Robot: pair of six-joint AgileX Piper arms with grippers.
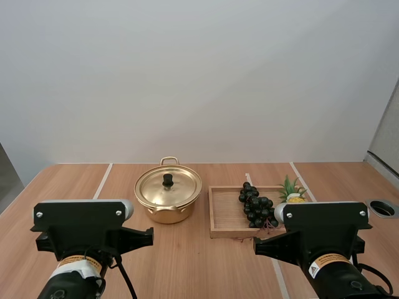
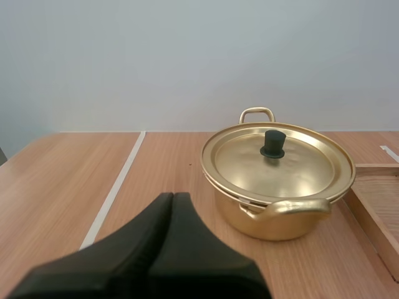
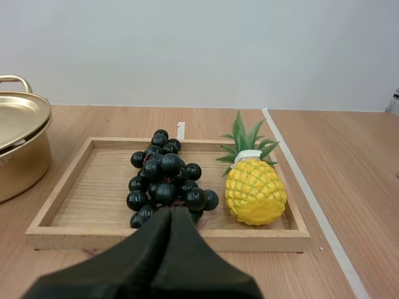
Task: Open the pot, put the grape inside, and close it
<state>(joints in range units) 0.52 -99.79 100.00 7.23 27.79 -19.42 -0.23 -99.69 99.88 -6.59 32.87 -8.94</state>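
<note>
Both arms back, nothing started.

L gripper (image 2: 173,198): jaws pressed together, empty, short of the pot (image 2: 268,221) and apart from it. R gripper (image 3: 170,212): same, closed on nothing, tips in the air, above and short of the tray (image 3: 72,202).

Lid (image 2: 293,171) is seated on the pot, black knob (image 2: 272,144) at centre. Grapes (image 3: 163,180) lie in the tray just beside a toy pineapple (image 3: 254,190); the tray sits close beside the pot.

Risks as I judge them:
- Knob is small; an off-centre pinch could slip, so the lid drops or the pot gets shoved toward the tray.
- Lid needs a bare spot on the table (image 1: 187,261) for put-down; little room betw. pot & tray.
- Bunch looks loose; pinching one berry may let it slip out.
- Jaws opened wide for the grapes may knock the pineapple.
</note>
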